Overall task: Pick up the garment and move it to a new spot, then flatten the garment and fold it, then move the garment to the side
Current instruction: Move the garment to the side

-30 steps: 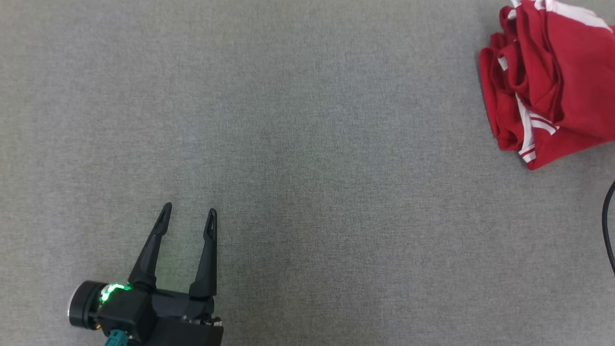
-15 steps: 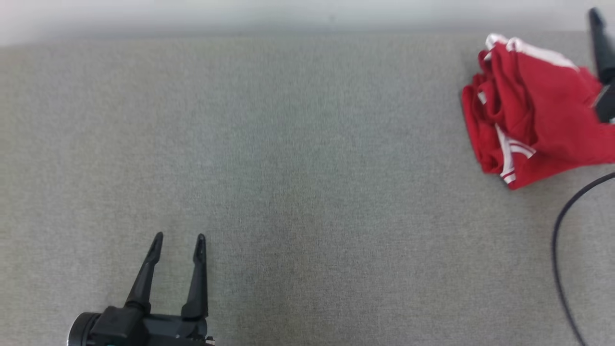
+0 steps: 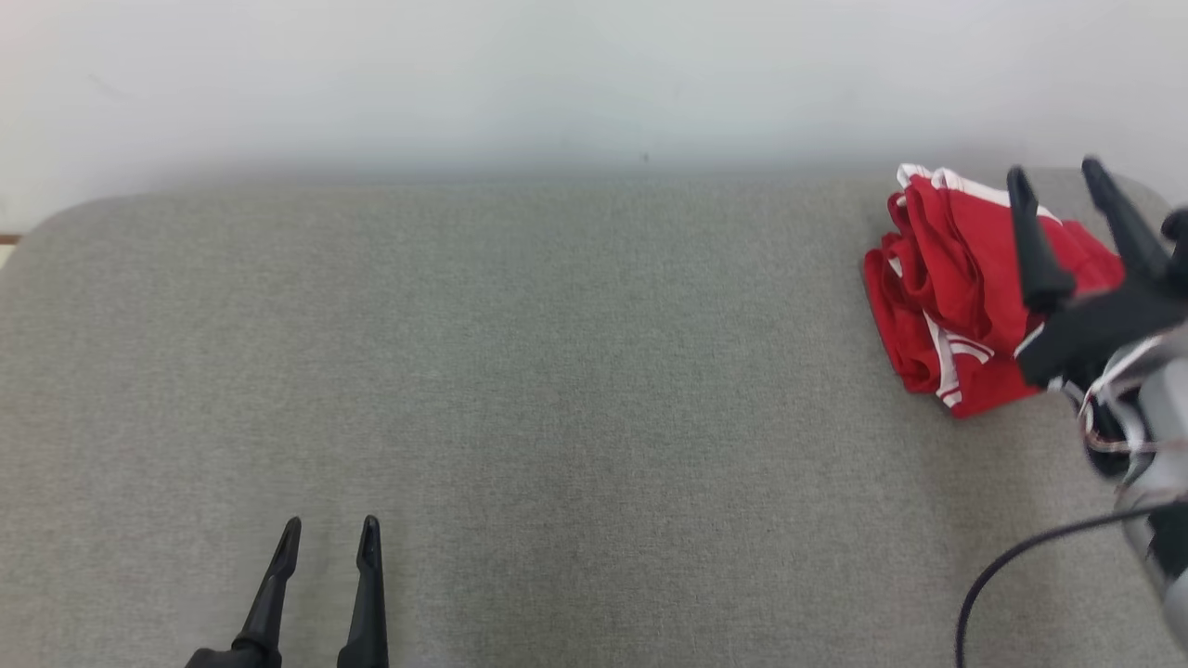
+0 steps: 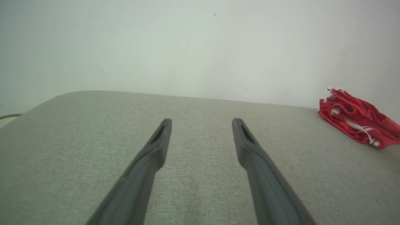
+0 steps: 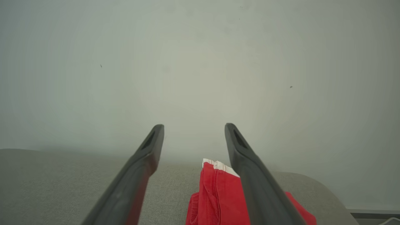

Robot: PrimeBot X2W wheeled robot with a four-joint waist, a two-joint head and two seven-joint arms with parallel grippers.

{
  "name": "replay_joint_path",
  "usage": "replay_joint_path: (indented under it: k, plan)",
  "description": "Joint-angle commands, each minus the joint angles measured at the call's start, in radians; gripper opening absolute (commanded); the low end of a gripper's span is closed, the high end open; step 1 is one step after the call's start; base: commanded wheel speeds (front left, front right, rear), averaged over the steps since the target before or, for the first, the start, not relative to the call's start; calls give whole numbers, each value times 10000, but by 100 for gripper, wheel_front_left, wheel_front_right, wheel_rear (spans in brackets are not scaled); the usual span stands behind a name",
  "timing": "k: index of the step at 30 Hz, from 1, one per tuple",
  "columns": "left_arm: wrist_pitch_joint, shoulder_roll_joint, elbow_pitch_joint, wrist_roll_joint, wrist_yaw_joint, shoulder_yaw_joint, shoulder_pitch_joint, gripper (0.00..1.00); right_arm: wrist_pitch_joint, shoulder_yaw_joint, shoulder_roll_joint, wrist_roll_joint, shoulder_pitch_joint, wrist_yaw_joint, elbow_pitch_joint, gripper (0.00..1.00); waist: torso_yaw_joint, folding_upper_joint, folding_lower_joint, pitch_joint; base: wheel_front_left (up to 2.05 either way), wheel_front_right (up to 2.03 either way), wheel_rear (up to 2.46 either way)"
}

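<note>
The right gripper (image 3: 1053, 170) has been brought over the crumpled red garment (image 3: 947, 278); its jaws are spread, empty. The left gripper (image 3: 331, 525) is kept spread, well apart from it.

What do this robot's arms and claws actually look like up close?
The left gripper and right gripper each have two long, matte black fingers that taper to rounded tips, with a narrow slot near each end. The right one sits on a black base joined to a pale grey forearm, and a thin black cable trails below it.
</note>
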Motion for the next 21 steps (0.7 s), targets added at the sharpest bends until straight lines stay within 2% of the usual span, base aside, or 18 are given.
replay_joint_path:
  k: [1, 5, 10, 13, 14, 21]
  plan:
    - [-40, -5, 66, -74, 23, 62, 217, 100, -34, -726, 380, -629, 843, -6, -488, 100, 259, 1, 2, -408, 0, 0, 0]
    - [-39, -28, 135, -46, 67, 109, 369, 100, -34, -2286, 1184, -1855, 2379, -6, -1423, 100, 383, 1, 2, -626, 0, 0, 0]
    - [-39, -45, 198, -40, 68, 187, 552, 100, 279, -3479, 2213, -3099, 4089, -8, -2748, 100, 478, 1, 2, -888, 0, 0, 0]
    - [-40, -52, 185, -19, 79, 231, 615, 100, 631, -3868, 2881, -3730, 5003, -6, -3627, 100, 496, 1, 2, -1010, 0, 0, 0]
    - [-40, -52, 185, -19, 79, 231, 615, 100, 631, -3868, 2881, -3730, 5003, -6, -3627, 100, 496, 1, 2, -1010, 0, 0, 0]
    - [-41, -84, 123, 28, 166, 295, 725, 100, 1101, -4374, 4113, -4459, 6758, -8, -5433, 100, 510, 1, 2, -1155, 0, 0, 0]
